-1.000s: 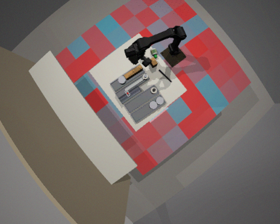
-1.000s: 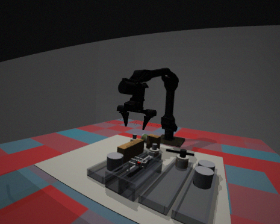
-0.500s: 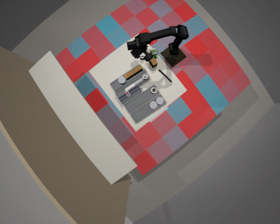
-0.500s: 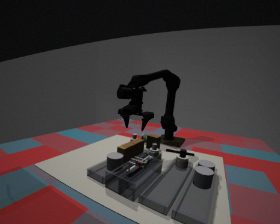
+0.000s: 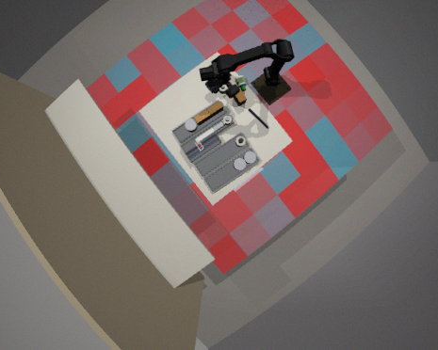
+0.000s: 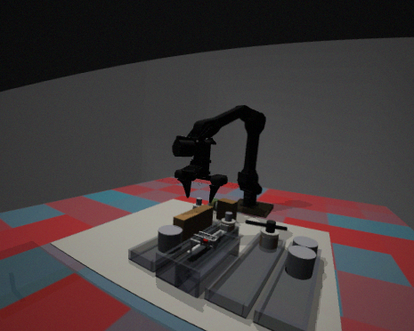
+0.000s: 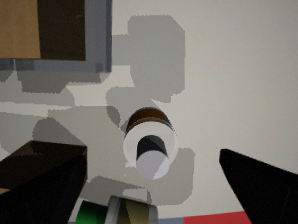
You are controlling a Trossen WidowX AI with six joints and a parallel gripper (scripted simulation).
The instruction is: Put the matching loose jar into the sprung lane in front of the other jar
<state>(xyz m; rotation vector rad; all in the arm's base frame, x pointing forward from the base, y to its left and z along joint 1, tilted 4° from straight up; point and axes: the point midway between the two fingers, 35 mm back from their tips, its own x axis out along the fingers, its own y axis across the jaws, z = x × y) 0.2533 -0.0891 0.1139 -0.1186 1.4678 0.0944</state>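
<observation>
Over the arm-side end of the pale board [image 5: 173, 108], hanging from the black arm [image 6: 248, 133]: the gripper [image 6: 200, 196], fingers spread wide, pinching nothing, pointing straight down. Directly below, standing upright on the board and apart from both fingers: the loose jar [image 7: 150, 145], brown-banded with a white cap, sitting near the lane rack [image 6: 226, 285] but outside it. By the pose, probably lining up for the pick.

Doing this step well, as a judgement:
- Lowering straight down, keeping the loose jar centred between the fingers.
- Closing on the body under the cap, not on the cap itself.
- Steering clear of the green jar [image 7: 112, 212] lying just beside, and of the small brown block [image 5: 240, 96] near it.
- Checking that it is matching the lane jar [image 5: 227, 119] sitting in the sprung lane; too small here for telling.
- Afterwards, entering that lane from the front and pressing the row back slowly, never letting the pusher jump.

Counting, largest first:
- Four lanes lying side by side in the rack.
- Three plain grey cylinders [image 6: 170, 238]: one in an outer lane, two in the opposite outer lane.
- Two brown blocks, the long brown block [image 5: 208, 113] resting in a lane.
- Four small jars: the loose jar, the green jar, the lane jar and a spare jar [image 5: 240, 140] standing in the neighbouring lane.
- One thin black rod [image 5: 258, 118] lying on the board.
</observation>
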